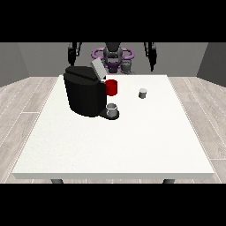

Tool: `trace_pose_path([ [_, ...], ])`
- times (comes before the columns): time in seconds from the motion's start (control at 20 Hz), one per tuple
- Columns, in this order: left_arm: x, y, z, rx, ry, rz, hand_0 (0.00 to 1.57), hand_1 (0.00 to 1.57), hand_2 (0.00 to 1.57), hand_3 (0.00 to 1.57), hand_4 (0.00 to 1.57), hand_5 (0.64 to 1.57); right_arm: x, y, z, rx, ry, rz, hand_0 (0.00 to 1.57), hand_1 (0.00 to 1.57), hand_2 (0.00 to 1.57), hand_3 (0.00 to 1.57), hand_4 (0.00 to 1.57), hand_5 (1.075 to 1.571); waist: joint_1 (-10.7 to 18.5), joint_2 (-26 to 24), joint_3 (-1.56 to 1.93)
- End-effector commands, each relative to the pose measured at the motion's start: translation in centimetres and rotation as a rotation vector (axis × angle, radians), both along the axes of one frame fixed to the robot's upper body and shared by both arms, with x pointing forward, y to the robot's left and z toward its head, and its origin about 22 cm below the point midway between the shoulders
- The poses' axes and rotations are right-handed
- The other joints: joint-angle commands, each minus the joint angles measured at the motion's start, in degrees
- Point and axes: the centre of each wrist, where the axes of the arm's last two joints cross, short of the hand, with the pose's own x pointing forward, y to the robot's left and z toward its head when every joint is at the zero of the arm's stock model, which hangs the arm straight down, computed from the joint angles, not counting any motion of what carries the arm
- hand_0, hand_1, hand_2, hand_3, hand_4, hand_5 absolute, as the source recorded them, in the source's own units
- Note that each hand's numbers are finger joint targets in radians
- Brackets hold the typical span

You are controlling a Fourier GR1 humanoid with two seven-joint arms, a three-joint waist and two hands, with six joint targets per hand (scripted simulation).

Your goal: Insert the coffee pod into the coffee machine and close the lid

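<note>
Front view. A black coffee machine [84, 93] stands near the table's [110, 150] far left corner, its grey lid [97, 69] tilted up. A grey cup [112, 110] sits on its base; a red part [111, 87] shows beside it. The small grey coffee pod [142, 93] rests apart, toward the far edge. The hand at the view's left [71, 54] and the hand at the view's right [152, 58] hang beyond the table; their finger state cannot be told.

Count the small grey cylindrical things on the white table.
2. One small grey coffee pod stands alone right of the black coffee machine; one grey cup sits on the machine's drip base. The machine could hide others.
</note>
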Motion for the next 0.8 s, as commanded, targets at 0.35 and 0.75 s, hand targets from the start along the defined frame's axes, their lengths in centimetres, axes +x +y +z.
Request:
trace_pose_path([
  [0.35, -1.2, 3.5, 0.3, 0.306, -0.062, -0.233, 0.0, 0.0, 0.0, 0.0, 0.0, 1.571, -0.6, -0.9, -2.0, -0.069, 0.073, -0.236, 0.0, 0.0, 0.0, 0.0, 0.0, 1.571, 0.4, -2.5, -0.33],
  [0.75, 4.2, 7.3, 4.0, 0.498, 0.005, -0.185, 0.0, 0.0, 0.0, 0.0, 0.0, 1.571, 1.6, 1.8, 0.0, -0.082, -0.014, -0.176, 0.0, 0.0, 0.0, 0.0, 0.0, 1.571, -4.4, 3.4, -0.3],
])
